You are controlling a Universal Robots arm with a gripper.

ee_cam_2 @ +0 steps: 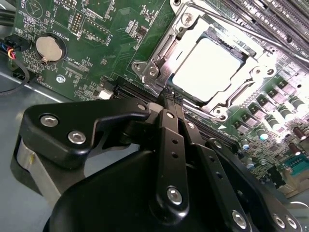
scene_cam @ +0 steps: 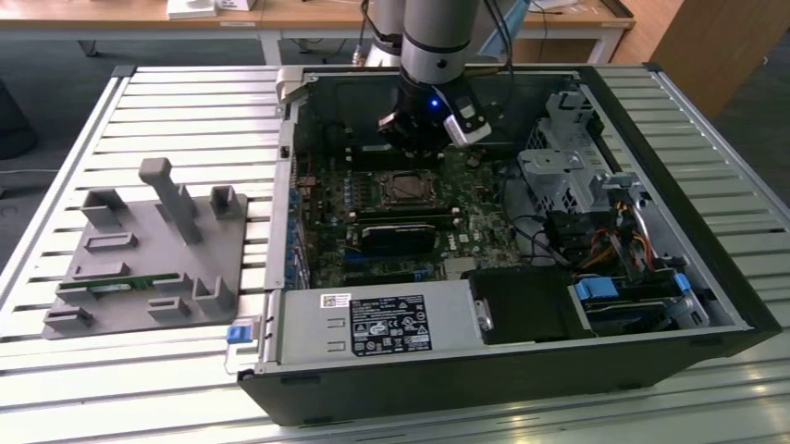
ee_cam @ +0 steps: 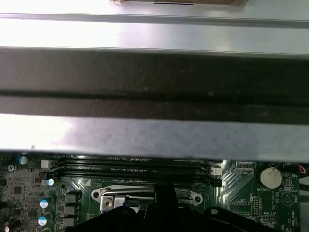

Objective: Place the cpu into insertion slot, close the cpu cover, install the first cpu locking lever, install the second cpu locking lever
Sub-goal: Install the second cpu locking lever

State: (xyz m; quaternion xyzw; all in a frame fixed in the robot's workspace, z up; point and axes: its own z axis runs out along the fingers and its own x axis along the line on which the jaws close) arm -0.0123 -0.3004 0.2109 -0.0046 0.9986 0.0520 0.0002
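In the second wrist view the cpu, a pale square chip, lies flat in the insertion slot on the green board. The silver cpu cover rests down around it, the chip showing through its window. A thin metal lever runs along the slot's side. My gripper is shut, its two black fingers pressed together with their tips at the slot's near edge; I see nothing held between them. In the exterior view the gripper hangs inside the open computer case, just behind the slot.
A long black card lies in front of the slot. A drive cage and cables fill the exterior view's right; a power supply sits at the front. A grey fixture plate lies on the slatted table at the exterior view's left. The case wall stands close behind the gripper.
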